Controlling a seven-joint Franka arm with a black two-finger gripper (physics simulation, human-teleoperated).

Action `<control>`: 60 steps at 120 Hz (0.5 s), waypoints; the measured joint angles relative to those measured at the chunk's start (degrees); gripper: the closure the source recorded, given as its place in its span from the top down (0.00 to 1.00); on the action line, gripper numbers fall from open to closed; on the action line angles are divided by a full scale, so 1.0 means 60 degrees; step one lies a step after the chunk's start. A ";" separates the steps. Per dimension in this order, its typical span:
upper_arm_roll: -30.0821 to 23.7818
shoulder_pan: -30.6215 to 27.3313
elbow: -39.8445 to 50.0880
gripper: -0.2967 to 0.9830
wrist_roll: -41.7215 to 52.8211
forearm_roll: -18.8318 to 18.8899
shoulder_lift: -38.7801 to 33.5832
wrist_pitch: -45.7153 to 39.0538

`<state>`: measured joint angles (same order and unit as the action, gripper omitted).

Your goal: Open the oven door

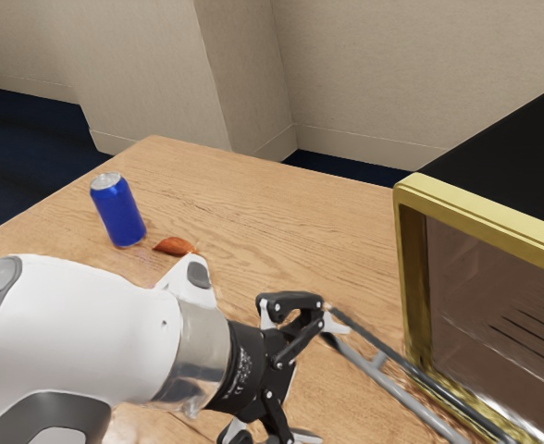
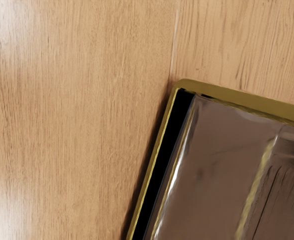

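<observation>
White arm link (image 1: 87,338) extends toward oven (image 1: 411,268); gripper (image 1: 332,382) fingers spread apart, one beside the door handle (image 1: 403,395); oven door (image 1: 422,376), partly outside the frame, appears lowered before the cavity

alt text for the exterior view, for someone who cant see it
A white Franka arm has its open black two-finger tool at the grey handle of a gold-framed oven on a wooden table. Beyond the arm are a blue drink can and a small orange-brown item.
</observation>
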<state>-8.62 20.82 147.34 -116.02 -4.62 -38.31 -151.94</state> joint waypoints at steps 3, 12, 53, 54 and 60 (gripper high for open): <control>-0.0450 -0.0408 0.0293 0.77 0.0042 -0.0374 -0.0402 -0.0028; -0.2275 -0.2058 0.1106 0.77 0.0332 -0.2433 -0.2120 0.0012; 0.0297 -0.5148 -0.8609 0.77 0.3732 -0.0308 0.2738 0.8326; 0.0326 -0.5109 -0.8561 0.77 0.3811 -0.0234 0.2775 0.8481; 0.0440 -0.4967 -0.8094 0.77 0.4262 0.0135 0.2800 0.9276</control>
<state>-5.99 -8.98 98.78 -90.45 -3.81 -21.51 -96.29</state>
